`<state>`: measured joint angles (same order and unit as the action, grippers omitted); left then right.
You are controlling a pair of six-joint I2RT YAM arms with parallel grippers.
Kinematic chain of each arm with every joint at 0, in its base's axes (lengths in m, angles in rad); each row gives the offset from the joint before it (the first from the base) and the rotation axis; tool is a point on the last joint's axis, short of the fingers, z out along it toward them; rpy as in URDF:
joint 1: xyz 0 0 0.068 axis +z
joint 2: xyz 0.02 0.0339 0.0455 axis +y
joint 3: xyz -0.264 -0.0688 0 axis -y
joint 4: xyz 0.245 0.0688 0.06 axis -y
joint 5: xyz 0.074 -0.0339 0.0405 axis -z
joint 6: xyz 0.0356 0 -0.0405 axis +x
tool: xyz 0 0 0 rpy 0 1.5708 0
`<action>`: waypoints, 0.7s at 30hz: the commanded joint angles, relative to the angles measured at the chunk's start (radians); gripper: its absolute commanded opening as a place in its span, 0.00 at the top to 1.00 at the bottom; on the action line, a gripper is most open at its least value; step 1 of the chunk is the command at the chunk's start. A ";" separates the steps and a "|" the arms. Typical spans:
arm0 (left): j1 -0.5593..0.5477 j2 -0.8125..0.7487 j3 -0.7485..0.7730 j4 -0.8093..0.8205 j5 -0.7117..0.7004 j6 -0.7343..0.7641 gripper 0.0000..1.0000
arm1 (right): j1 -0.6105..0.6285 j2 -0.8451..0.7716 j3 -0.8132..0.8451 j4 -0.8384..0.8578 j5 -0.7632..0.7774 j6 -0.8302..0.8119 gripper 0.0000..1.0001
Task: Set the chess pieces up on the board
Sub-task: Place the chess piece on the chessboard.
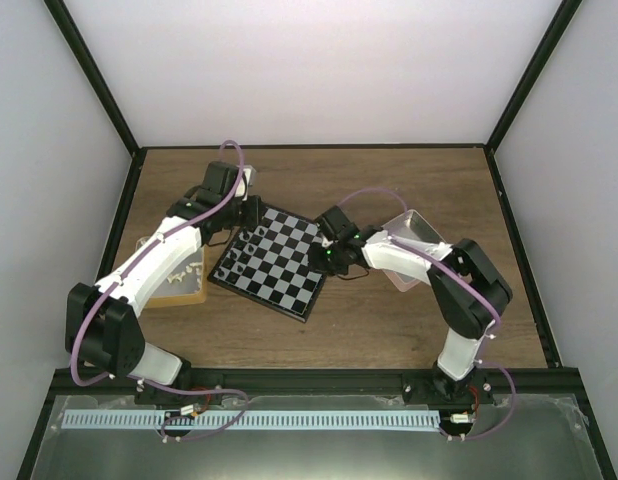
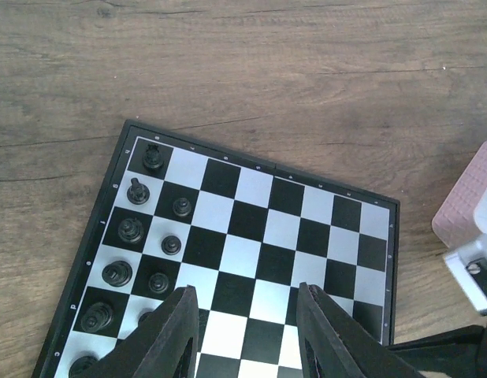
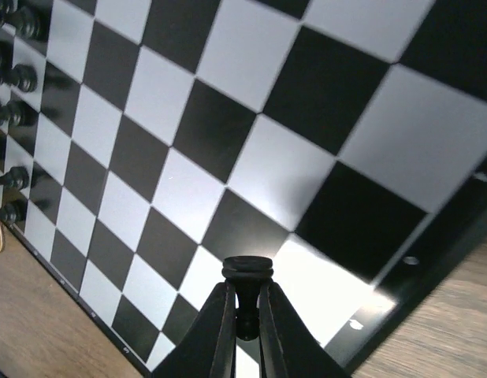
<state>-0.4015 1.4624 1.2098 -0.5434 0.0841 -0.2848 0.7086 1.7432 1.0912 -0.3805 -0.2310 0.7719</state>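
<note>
Right claw is clamped on a black piece, over the board close to its corner rim. Left claw hangs with fingers apart above bare middle squares. Other black pieces line the edge nearest the tan tray.
</note>
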 commanded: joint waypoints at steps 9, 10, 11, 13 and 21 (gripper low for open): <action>0.004 -0.011 -0.015 0.013 0.021 0.012 0.63 | 0.033 0.061 0.124 -0.050 -0.012 -0.037 0.76; 0.004 -0.008 -0.016 0.013 0.033 0.016 0.63 | 0.034 0.062 0.128 -0.049 -0.011 -0.036 0.74; 0.004 -0.006 -0.015 0.012 0.044 0.019 0.63 | 0.034 0.062 0.131 -0.050 -0.009 -0.035 0.74; 0.000 0.001 -0.015 0.008 0.063 0.027 0.62 | 0.034 0.062 0.136 -0.050 0.000 -0.032 0.73; -0.096 0.059 -0.030 -0.051 0.100 0.061 0.54 | 0.005 -0.062 0.036 -0.035 0.210 0.075 0.74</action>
<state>-0.4366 1.4830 1.2018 -0.5632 0.1478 -0.2527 0.7338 1.7851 1.1694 -0.4179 -0.1593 0.7776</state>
